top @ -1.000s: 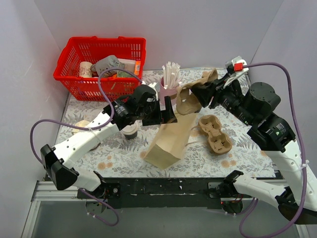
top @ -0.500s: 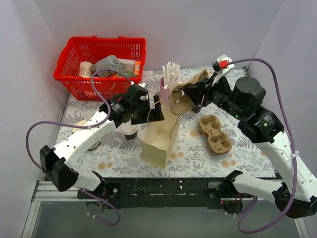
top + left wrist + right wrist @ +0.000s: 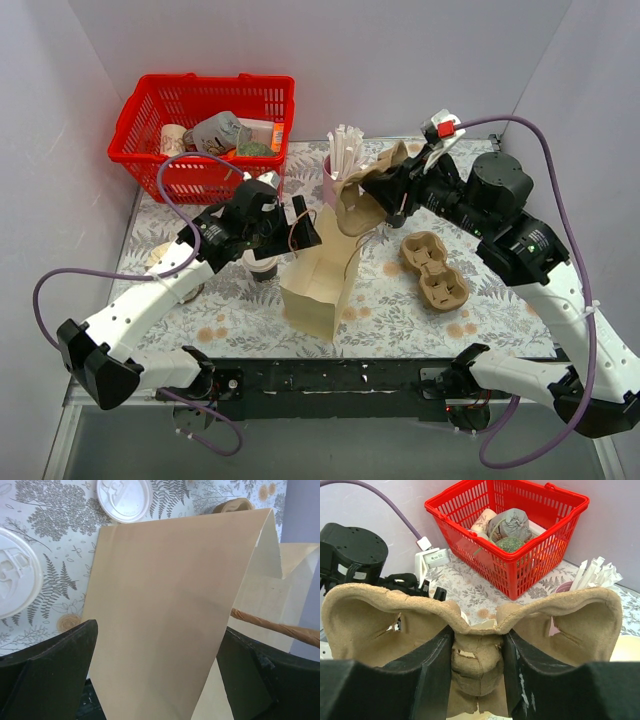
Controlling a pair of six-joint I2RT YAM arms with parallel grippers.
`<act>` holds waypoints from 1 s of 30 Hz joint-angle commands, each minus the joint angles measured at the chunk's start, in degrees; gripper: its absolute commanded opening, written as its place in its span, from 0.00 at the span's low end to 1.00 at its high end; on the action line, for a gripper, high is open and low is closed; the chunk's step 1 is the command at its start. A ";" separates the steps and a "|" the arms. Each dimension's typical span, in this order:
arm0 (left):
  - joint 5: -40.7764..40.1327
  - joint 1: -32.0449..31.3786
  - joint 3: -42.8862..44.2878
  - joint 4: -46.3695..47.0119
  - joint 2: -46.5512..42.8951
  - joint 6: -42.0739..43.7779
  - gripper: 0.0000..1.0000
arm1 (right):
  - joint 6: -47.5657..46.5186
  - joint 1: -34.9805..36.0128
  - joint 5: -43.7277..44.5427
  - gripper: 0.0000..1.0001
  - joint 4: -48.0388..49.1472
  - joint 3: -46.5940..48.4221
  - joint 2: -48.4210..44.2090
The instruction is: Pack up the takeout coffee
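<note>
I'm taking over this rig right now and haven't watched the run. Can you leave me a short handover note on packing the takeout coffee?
Left gripper: open, jaws wide at the top edge of the paper bag, which stands upright with its mouth open.
Right gripper: shut on a pulp cup carrier, held in the air near the bag's mouth.
Takeout coffee: on the table left of the bag, under the left arm, lid on, ungripped.
Second carrier: lying on the table right of the bag.
Done: bag upright and open.
Left: probably carrier into the bag, then the coffee.

Fern-print table with red basket, paper bag, cup carrier, takeout coffee
</note>
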 commanded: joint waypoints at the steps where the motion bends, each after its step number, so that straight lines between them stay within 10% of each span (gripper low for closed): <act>1: 5.40 1.75 -0.33 3.43 -2.21 -3.91 0.98 | 0.68 -0.17 -2.48 0.46 2.68 2.54 0.61; 18: 16.14 9.75 1.34 -1.31 -0.01 -5.14 0.98 | -3.64 -0.17 -38.23 0.46 -3.20 11.68 10.81; 30: 19.30 13.79 -1.30 -1.75 -0.45 -4.70 0.98 | 0.24 -0.17 -44.84 0.45 -7.95 8.35 15.20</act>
